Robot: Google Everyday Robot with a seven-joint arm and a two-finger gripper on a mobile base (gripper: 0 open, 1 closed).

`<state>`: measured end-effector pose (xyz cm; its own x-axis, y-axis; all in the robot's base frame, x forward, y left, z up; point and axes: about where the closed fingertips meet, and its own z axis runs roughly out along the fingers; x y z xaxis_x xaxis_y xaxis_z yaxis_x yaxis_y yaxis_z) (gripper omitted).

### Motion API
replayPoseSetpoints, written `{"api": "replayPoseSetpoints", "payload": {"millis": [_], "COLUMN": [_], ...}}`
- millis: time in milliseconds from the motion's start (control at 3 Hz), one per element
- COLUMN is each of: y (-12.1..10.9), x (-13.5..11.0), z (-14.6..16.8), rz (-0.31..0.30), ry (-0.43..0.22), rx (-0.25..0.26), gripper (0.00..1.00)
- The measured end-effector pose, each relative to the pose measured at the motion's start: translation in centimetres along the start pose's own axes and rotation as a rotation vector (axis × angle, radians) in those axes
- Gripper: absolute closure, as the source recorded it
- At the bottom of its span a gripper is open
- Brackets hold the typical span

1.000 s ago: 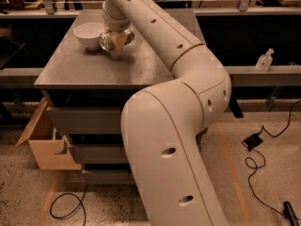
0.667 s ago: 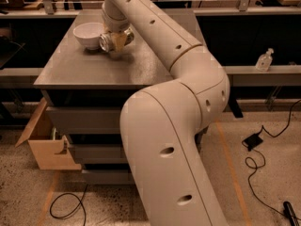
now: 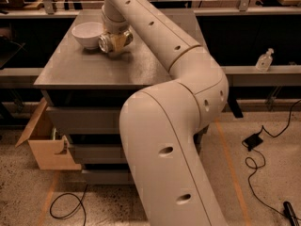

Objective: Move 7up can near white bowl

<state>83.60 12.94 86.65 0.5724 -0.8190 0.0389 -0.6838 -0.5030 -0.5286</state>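
The white bowl [image 3: 88,33] stands on the grey table [image 3: 94,67] toward its far left. The 7up can [image 3: 109,43] lies on its side right beside the bowl's right edge, its silver end facing the camera. My gripper [image 3: 115,40] is directly over the can, at the end of the long cream arm that reaches in from the lower right. The wrist hides most of the can's body. The can looks to be at table level, touching or almost touching the bowl.
An open cardboard box [image 3: 47,145] sits on the floor left of the table's drawers. A hand-sanitizer bottle [image 3: 265,60] stands on a shelf at right. Black cables and a power brick [image 3: 254,140] lie on the floor at right.
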Motion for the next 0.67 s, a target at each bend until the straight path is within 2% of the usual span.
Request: {"api": "replayPoseSetpoints", "payload": {"millis": [333,667], "y": [0.12,0.04], "x": [-0.10,-0.21], "z": [0.38,0.45], "rz": [-0.001,-0.002], "ry": [-0.002,-0.003], "rx": [-0.005,-0.010], "gripper": [0.15,0.00]}}
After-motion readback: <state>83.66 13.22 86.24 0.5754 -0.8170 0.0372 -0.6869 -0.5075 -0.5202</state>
